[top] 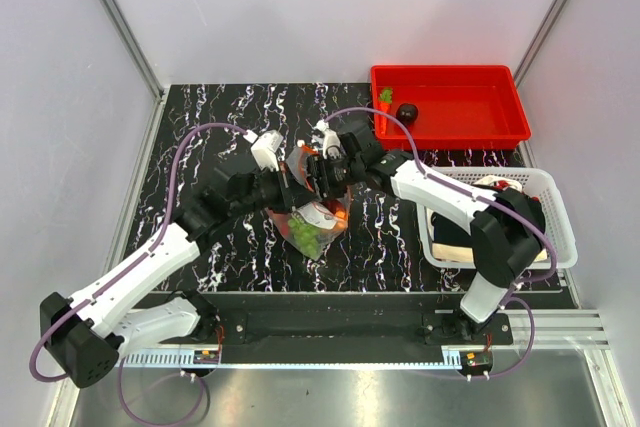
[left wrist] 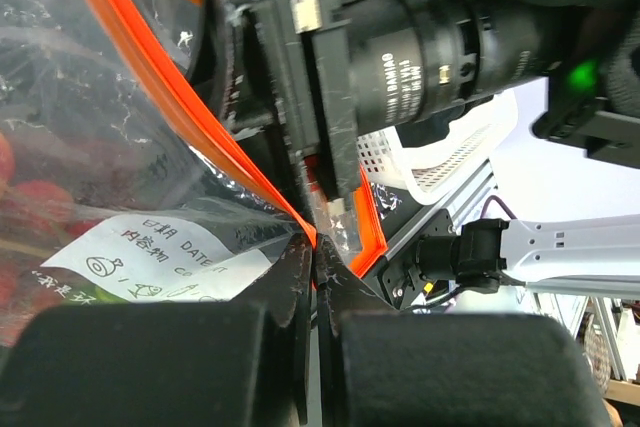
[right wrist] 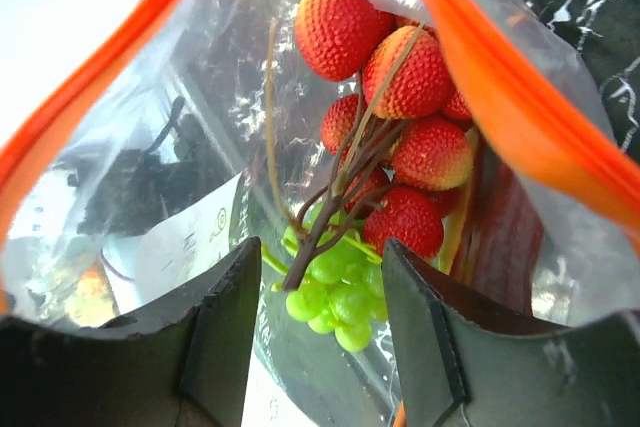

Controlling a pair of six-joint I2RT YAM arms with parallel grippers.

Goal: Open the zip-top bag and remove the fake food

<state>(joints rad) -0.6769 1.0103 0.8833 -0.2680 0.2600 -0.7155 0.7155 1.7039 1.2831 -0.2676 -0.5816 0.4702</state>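
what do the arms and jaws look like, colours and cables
Both are white shells with black joints: the left arm, the right arm. A lilac cable loops along each. The jaws are black, flat-faced blocks. One black motor housing carries white lettering beside a green light.

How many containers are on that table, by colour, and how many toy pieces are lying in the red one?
red tray: 1
white mesh basket: 1
clear zip-top bag: 1
orange carrot, in the tray: 1
dark round piece, in the tray: 1
Total: 3 containers, 2 toy pieces in the tray
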